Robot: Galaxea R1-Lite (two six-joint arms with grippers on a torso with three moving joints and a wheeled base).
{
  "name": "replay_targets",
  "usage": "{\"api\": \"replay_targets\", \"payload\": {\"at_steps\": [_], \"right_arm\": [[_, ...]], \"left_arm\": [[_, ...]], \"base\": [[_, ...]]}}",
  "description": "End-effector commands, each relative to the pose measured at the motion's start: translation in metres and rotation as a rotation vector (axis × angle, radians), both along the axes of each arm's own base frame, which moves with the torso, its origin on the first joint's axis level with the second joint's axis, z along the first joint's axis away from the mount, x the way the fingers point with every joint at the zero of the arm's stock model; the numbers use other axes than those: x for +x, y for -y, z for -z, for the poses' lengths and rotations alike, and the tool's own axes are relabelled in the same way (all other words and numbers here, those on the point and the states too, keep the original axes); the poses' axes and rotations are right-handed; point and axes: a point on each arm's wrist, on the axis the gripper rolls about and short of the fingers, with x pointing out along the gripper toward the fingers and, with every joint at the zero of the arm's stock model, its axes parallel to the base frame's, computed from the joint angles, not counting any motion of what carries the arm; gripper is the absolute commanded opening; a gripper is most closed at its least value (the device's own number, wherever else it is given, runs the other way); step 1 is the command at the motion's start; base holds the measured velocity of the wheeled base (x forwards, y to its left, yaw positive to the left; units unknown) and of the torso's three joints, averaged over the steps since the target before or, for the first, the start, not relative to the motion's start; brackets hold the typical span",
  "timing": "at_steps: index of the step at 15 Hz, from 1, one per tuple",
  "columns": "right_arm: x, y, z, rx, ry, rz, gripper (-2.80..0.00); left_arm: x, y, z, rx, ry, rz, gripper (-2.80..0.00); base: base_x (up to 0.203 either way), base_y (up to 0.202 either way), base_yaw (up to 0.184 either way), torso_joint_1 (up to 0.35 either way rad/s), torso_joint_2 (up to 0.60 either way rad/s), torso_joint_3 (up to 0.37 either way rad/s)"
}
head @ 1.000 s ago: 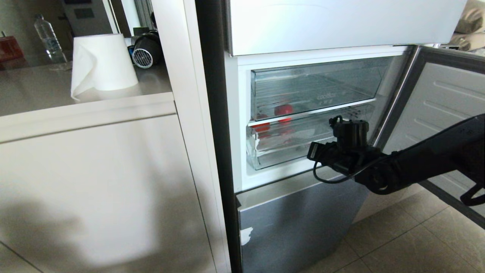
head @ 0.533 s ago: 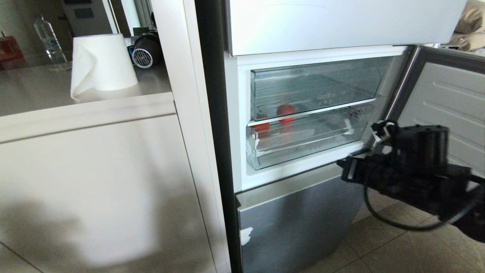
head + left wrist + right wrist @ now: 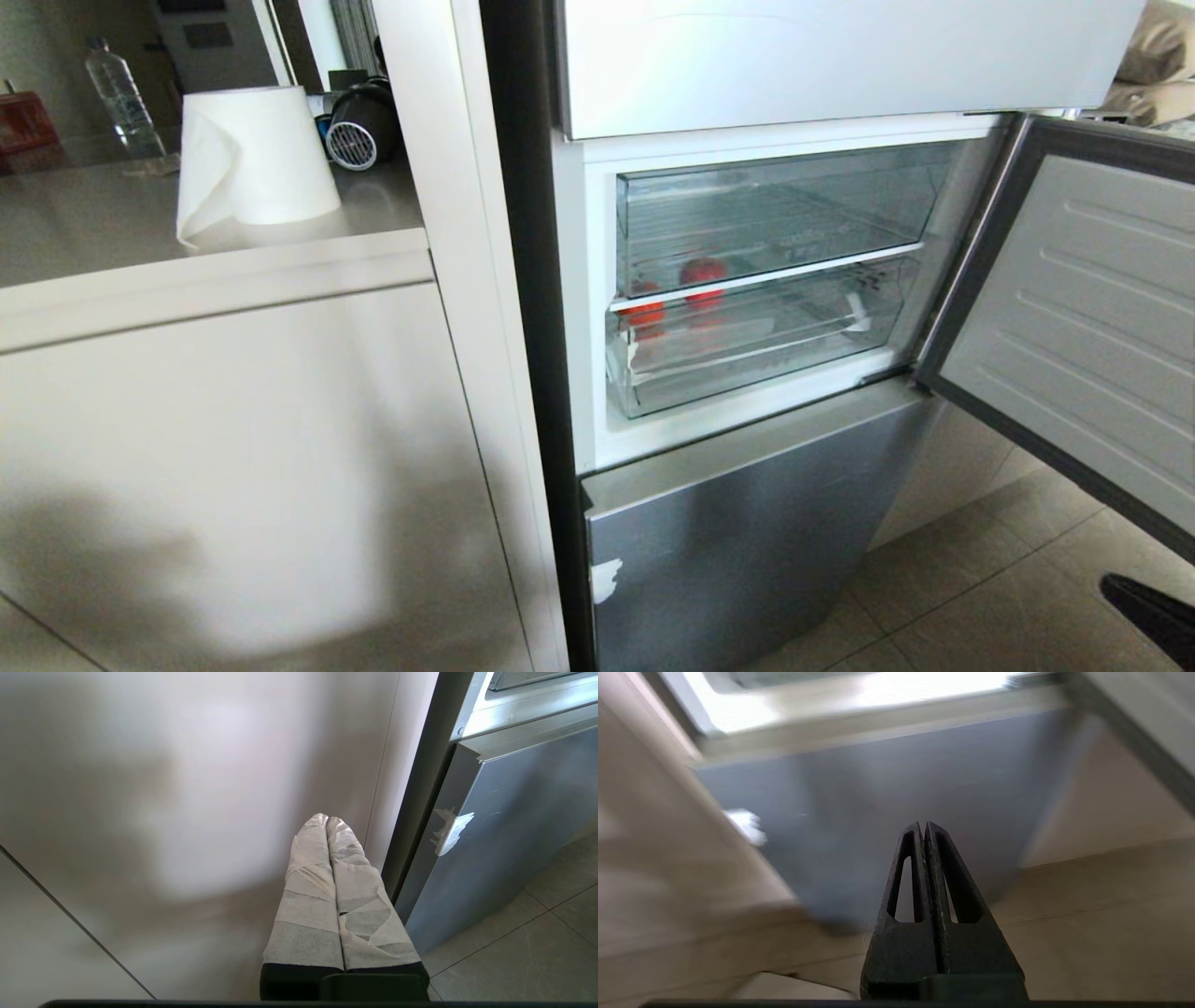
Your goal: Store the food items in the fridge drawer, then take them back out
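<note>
The fridge drawer (image 3: 747,366) is the lower, shallow clear one, pushed in, with white tape scraps at its left front corner. A glossy red round food item (image 3: 702,272) shows through the clear plastic toward the back, and a second red patch (image 3: 646,314) lies left of it. I cannot tell which drawer holds them. My right gripper (image 3: 923,826) is shut and empty, held low before the grey lower fridge door (image 3: 887,793). Only a dark tip of the right arm (image 3: 1150,616) shows in the head view. My left gripper (image 3: 327,819), with taped fingers, is shut and parked beside the white cabinet.
The compartment door (image 3: 1074,327) stands open at the right. A deeper clear drawer (image 3: 775,210) sits above the shallow one. On the counter to the left stand a paper towel roll (image 3: 252,154) and a water bottle (image 3: 117,93). Tiled floor (image 3: 980,579) lies below.
My right arm has pulled back from in front of the drawers, swinging down and to the right until almost out of the head view. The drawers and red items have not moved.
</note>
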Motion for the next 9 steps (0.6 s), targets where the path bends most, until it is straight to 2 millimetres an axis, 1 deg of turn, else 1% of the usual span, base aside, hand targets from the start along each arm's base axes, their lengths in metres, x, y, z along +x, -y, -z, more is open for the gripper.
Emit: {"api": "replay_targets", "payload": {"at_steps": [1, 3, 4, 7, 9], "right_arm": [[-0.038, 0.01, 0.018, -0.002, 0.132, 0.061, -2.8], [-0.053, 0.013, 0.043, -0.109, 0.065, 0.103, -2.8], [-0.059, 0.013, 0.052, -0.14, 0.05, 0.12, -2.8], [-0.077, 0.012, 0.063, -0.154, 0.179, 0.128, -2.8], [-0.079, 0.012, 0.067, -0.165, 0.193, 0.127, -2.8]], "left_arm": [[0.0, 0.0, 0.0, 0.0, 0.0, -0.001, -2.8], [0.0, 0.0, 0.0, 0.0, 0.0, -0.001, -2.8], [0.0, 0.0, 0.0, 0.0, 0.0, -0.001, -2.8], [0.0, 0.0, 0.0, 0.0, 0.0, -0.001, -2.8], [0.0, 0.0, 0.0, 0.0, 0.0, -0.001, -2.8]], "base": [[0.0, 0.0, 0.0, 0.0, 0.0, 0.0], [0.0, 0.0, 0.0, 0.0, 0.0, 0.0], [0.0, 0.0, 0.0, 0.0, 0.0, 0.0], [0.0, 0.0, 0.0, 0.0, 0.0, 0.0], [0.0, 0.0, 0.0, 0.0, 0.0, 0.0]]}}
